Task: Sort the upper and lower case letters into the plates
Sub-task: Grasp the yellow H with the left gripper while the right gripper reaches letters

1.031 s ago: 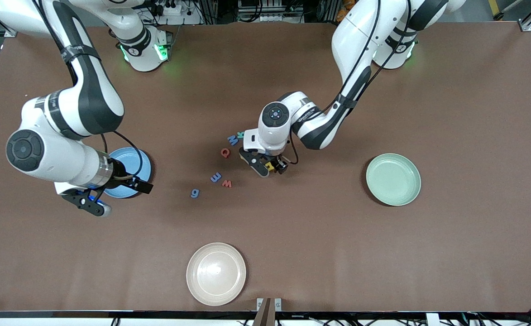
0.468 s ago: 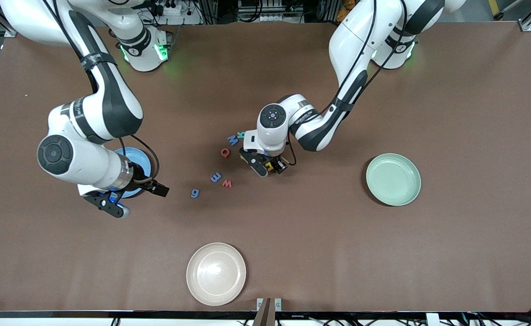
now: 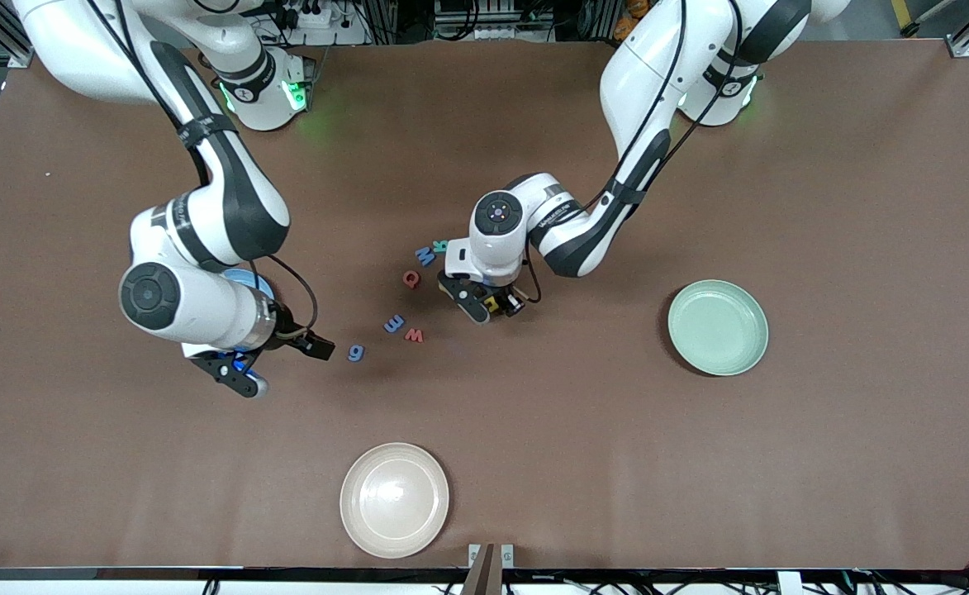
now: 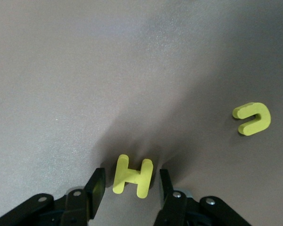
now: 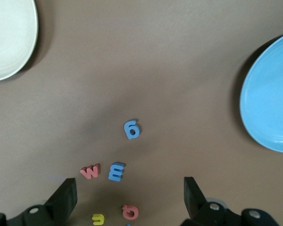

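– Two arms over one cluster in the front view. What could go wrong?
– Crowding. The left jaws are low on the tabletop [image 3: 823,207] at the H [image 3: 492,303], with Q [image 3: 410,278], M [image 3: 425,255] and R [image 3: 441,245] just beside them toward the right arm's end. A sideways drift would scatter those. The green plate [image 3: 718,327] lies well apart, so a weak pinch could drop the H on the way.
– And the right jaws?
– Over bare tabletop between the blue plate [image 3: 257,285] and the g [image 3: 355,353]. The m [image 3: 394,323] and w [image 3: 414,335] sit near the g, so a careless descent could nudge them.
– Left wrist view?
– The jaws stand partly open, one on each side of the H, with a slim gap on both sides and nothing gripped yet. The H lies slightly skewed between them, so I judge a squeeze may twist or tip the thin foam. The u [image 4: 252,118] is clear of it.
– Right wrist view?
– Those jaws are spread wide and empty. The g lies between their lines but ahead of the tips, not yet enclosed. The cream plate [image 5: 9,37] is a possible wrong drop.
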### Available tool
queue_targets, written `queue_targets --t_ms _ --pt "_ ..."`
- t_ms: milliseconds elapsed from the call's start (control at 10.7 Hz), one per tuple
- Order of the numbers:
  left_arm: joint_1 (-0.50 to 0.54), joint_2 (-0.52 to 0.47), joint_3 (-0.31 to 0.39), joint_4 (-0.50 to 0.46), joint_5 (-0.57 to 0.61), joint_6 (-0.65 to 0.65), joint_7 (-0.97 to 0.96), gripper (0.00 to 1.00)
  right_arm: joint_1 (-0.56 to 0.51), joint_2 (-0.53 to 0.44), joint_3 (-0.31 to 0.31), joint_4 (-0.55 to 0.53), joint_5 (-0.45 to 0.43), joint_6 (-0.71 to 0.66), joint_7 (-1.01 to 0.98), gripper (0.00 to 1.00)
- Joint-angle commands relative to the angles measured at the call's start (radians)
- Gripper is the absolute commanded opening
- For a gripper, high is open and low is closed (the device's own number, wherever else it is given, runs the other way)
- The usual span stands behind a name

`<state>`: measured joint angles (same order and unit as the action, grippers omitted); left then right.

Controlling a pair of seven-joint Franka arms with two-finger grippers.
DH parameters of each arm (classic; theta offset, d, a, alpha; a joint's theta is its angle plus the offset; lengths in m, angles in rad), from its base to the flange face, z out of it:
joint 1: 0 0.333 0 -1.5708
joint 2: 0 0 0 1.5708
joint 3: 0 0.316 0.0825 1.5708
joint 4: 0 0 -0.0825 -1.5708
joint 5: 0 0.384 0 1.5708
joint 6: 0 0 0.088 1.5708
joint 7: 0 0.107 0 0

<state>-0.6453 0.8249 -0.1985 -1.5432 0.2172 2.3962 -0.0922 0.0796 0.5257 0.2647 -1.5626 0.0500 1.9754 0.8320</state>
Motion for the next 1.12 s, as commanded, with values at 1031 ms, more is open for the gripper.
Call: queue_targets --t_ms 1031 --pt "0.369 -0.288 -0.002 0.000 -0.024 -0.442 0.058 0.00 0.083 0.111 0.021 -0.083 -0.009 0.160 0.289 1.00"
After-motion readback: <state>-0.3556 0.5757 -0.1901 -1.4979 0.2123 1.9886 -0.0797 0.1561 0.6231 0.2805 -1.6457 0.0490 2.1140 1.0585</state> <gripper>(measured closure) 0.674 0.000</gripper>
